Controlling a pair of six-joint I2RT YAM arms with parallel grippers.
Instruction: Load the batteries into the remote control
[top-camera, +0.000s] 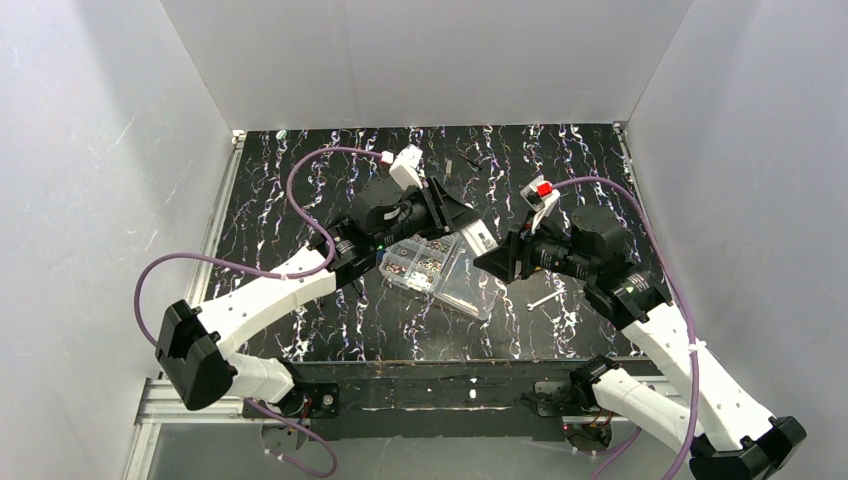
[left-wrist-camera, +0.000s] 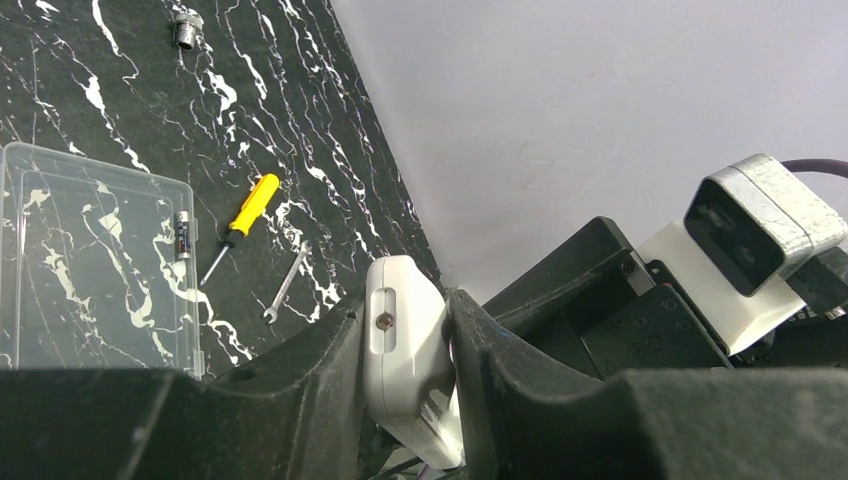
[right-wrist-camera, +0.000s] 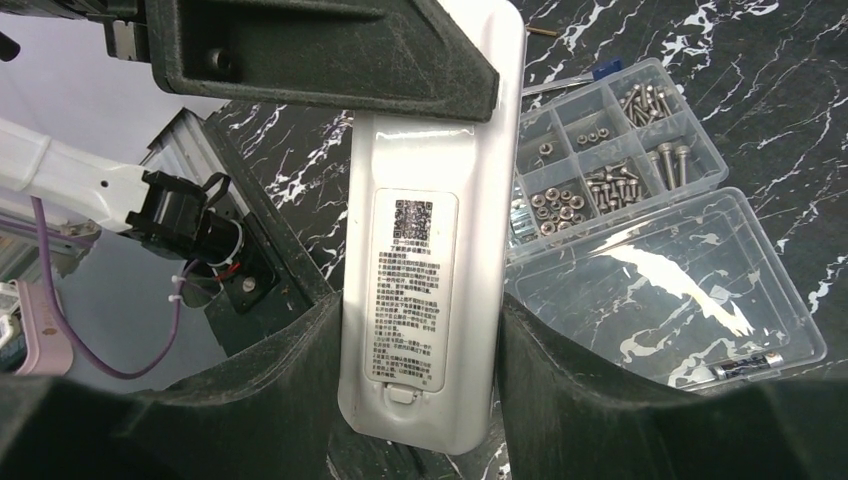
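White slim plastic remote control (top-camera: 480, 238) is held over the clear compartmented organiser box (top-camera: 440, 275), spanning the gap between both arms' ends. From the left wrist, the left gripper (left-wrist-camera: 410, 335) is clamped on its flat faces. From the right wrist, the right gripper (right-wrist-camera: 420, 340) pinches its long edges, with its long axis running away from that camera and its back label showing a QR code and print too small to read.

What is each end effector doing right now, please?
Left end effector: closed on the slim white plastic remote control.
Right end effector: closed on the same remote.
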